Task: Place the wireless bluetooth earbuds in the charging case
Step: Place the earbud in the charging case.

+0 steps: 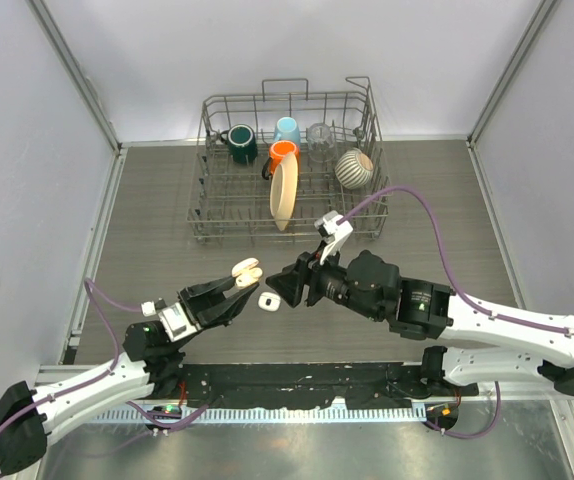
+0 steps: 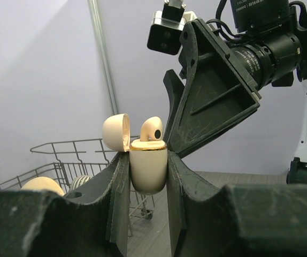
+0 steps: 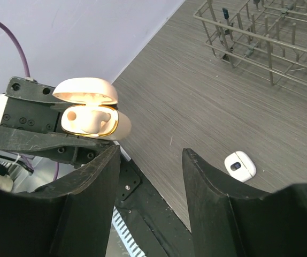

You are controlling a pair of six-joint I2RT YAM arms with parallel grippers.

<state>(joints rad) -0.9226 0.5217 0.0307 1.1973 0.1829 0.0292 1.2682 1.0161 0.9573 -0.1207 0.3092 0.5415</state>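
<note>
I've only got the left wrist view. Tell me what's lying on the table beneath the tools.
Observer: The top view shows a small white case lying on the table. Seen from above, it sits between the tips of the left tool and the right tool.
Operator: Now report what the right tool has between its fingers.
Observer: Nothing. Its wrist view shows only bare table in the gap. The beige case with the earbud, clamped in the left tool, sits off to one side of its fingers.
</note>
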